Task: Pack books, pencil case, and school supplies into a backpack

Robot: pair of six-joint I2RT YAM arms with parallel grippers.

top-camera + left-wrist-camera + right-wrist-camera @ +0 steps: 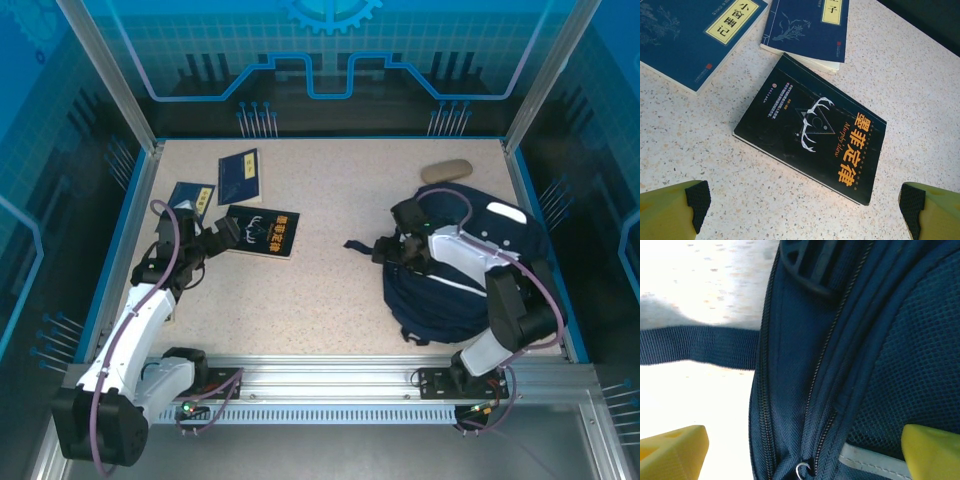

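Books (240,175) and case (446,171) are seen unpacked on the surface (330,300); jaws of left gripper (805,205) and right gripper (807,455) are spread.

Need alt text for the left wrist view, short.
A black book with gold-orange print lies flat and askew on the speckled table, under the left gripper, whose yellow, black-padded fingers stand wide open at the bottom corners. Beyond it lie a left navy book and a middle navy book, both with pale title labels, cut off by the top edge.
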